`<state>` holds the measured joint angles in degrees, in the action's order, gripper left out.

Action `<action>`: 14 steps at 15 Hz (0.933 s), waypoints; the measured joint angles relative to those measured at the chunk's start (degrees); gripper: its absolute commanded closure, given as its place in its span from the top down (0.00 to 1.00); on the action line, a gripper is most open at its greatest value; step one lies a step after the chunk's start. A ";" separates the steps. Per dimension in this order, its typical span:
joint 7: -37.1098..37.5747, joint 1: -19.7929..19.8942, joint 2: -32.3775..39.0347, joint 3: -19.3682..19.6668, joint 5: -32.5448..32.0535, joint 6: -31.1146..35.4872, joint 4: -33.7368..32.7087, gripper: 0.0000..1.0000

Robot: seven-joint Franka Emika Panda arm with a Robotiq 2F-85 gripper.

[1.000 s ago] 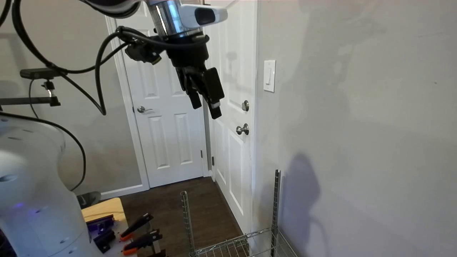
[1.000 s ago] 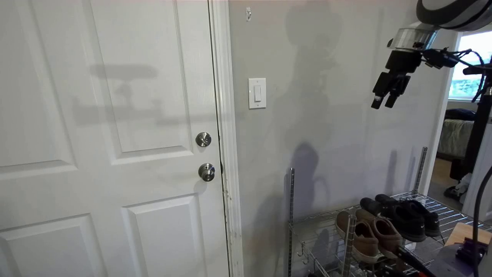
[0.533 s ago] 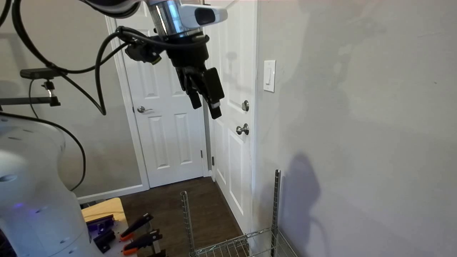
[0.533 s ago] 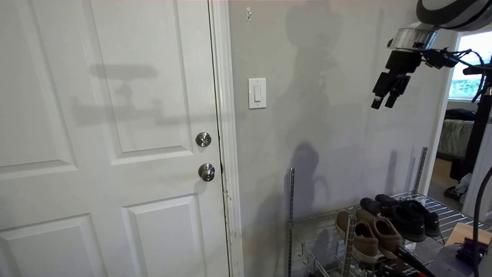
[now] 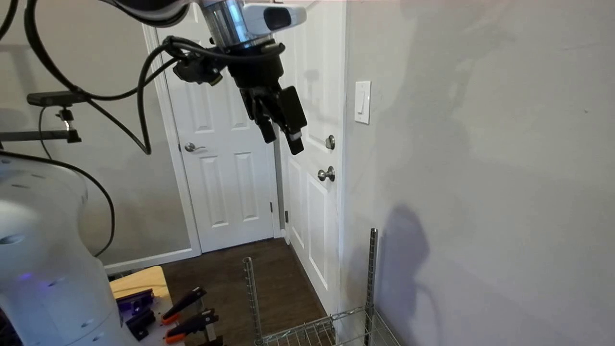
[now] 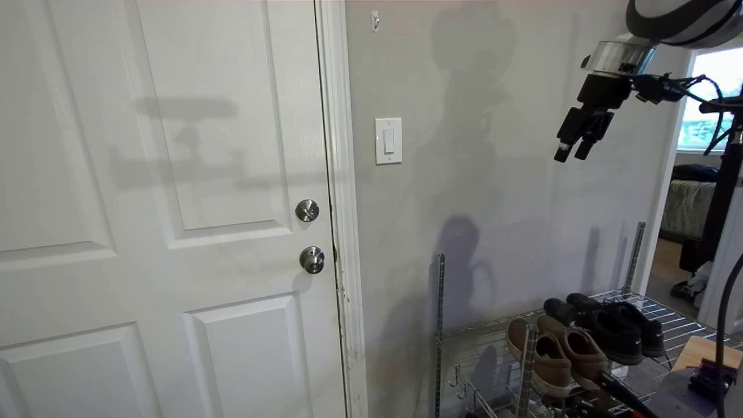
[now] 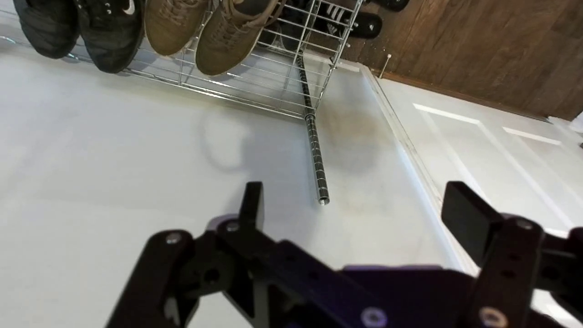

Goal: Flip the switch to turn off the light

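On the grey wall (image 6: 522,197), just beside the frame (image 6: 343,174) of the white door (image 6: 232,273), the switch (image 6: 388,141) is an upright white plate with one wide rocker (image 6: 389,141); nothing touches it, and which half of the rocker stands pressed is too fine to tell. What has just changed is slight: the gripper (image 5: 283,144) sits a touch nearer the switch in both exterior views than it did half a second ago, with the cable (image 5: 141,96) shifted along with it. The switch and the wire rack (image 6: 440,302) are where they were. I take this as the start of an approach, so the real work of the task lies ahead: the gripper is well apart from the plate, its tips slanting down, and the flip is not yet done. Its fingers (image 7: 469,223) are spread wide, with a broad gap and nothing held between them. The wrist view gives the rack, the shoes (image 7: 223,50) and the wall but no switch, so aiming seems to depend on the exterior views for now. The next move probably calls for travel along the wall toward the door, then bringing the fingers together or presenting one tip to the rocker; pressing the plate's rim instead looks the likeliest slip
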<state>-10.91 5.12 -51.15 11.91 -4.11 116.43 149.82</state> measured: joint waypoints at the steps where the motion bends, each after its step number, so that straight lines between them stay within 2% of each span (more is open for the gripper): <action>1: 0.00 -0.19 0.23 -0.52 -0.09 1.44 0.54 1.00; 7: 0.03 -3.53 6.34 -4.70 -0.10 8.40 4.93 1.00; 11: 2.14 -3.69 11.68 -9.38 -1.64 19.56 5.40 1.00; 14: 7.75 -1.05 15.15 -13.25 -6.91 28.55 5.36 1.00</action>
<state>-3.16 4.07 -36.00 -1.34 -11.02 144.98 155.17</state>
